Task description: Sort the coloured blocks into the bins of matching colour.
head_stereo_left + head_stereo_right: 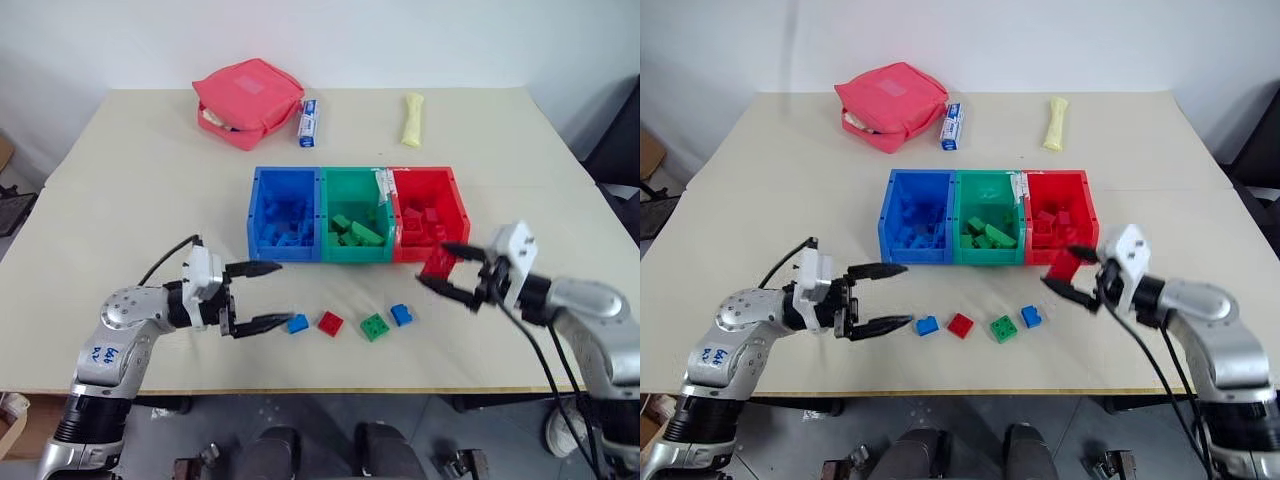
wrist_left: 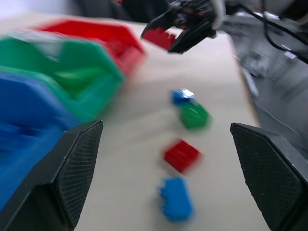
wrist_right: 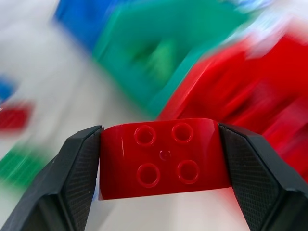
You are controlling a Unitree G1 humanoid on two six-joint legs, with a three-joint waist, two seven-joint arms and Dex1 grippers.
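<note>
Three joined bins stand mid-table: blue, green and red, each with blocks of its own colour inside. In a row on the table in front of them lie a blue block, a red block, a green block and another blue block. My right gripper is shut on a red block and hangs above the table just before the red bin's front wall. My left gripper stands open and empty, just left of the row's blue end block.
At the back of the table lie a pinkish-red zipped pouch, a small blue-and-white box and a pale yellow roll. The table's front edge runs close below the row of blocks.
</note>
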